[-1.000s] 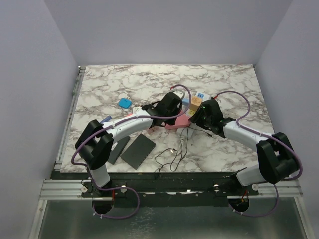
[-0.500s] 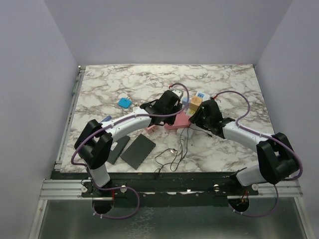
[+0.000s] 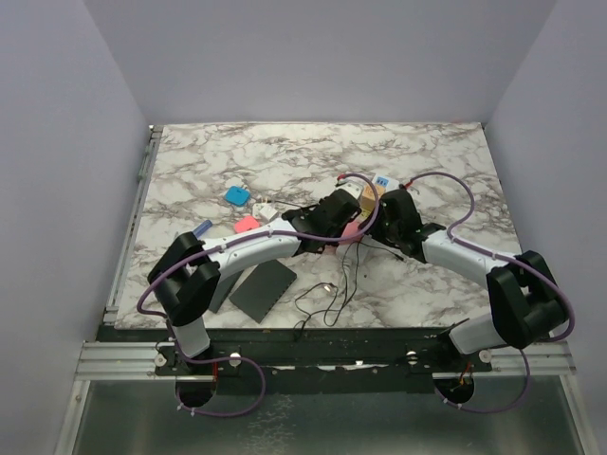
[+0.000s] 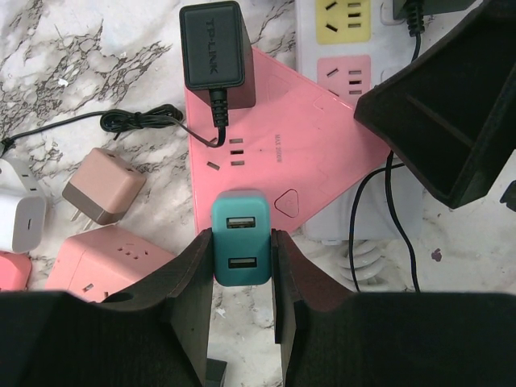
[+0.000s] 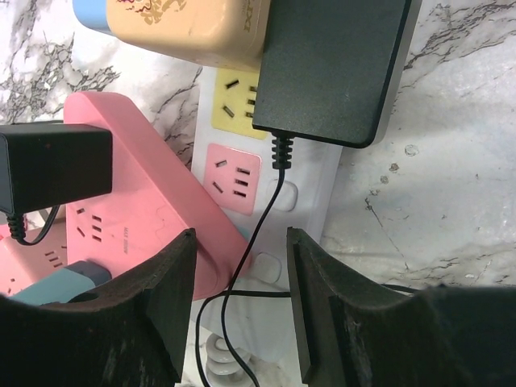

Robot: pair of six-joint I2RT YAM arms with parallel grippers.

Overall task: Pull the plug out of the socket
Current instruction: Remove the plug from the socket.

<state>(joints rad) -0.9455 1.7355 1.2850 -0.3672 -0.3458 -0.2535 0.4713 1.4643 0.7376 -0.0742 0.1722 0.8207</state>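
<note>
Underneath, a white-and-grey veined marble tabletop (image 3: pixel 237 161) carries all items. A long white rectangular plastic power strip (image 5: pixel 310 201) lies centre-right on the tabletop, between the two arms, and has yellow and pink outlet faces. A large matte black rectangular adapter (image 5: pixel 330 64) is seated in it, with its thin cord running down the strip. A flat pink triangular plastic socket block (image 4: pixel 298 137) overlaps the strip's side and carries a smaller black rectangular adapter (image 4: pixel 214 48). A teal rounded plastic USB charger plug (image 4: pixel 242 242), with two ports facing up, stands at the block's near edge. The left gripper (image 4: pixel 242 254) is closed onto this plug, with one black finger flat on each side. The right gripper (image 5: pixel 239 246) is about half open above the strip's pink outlet and holds nothing.
</note>
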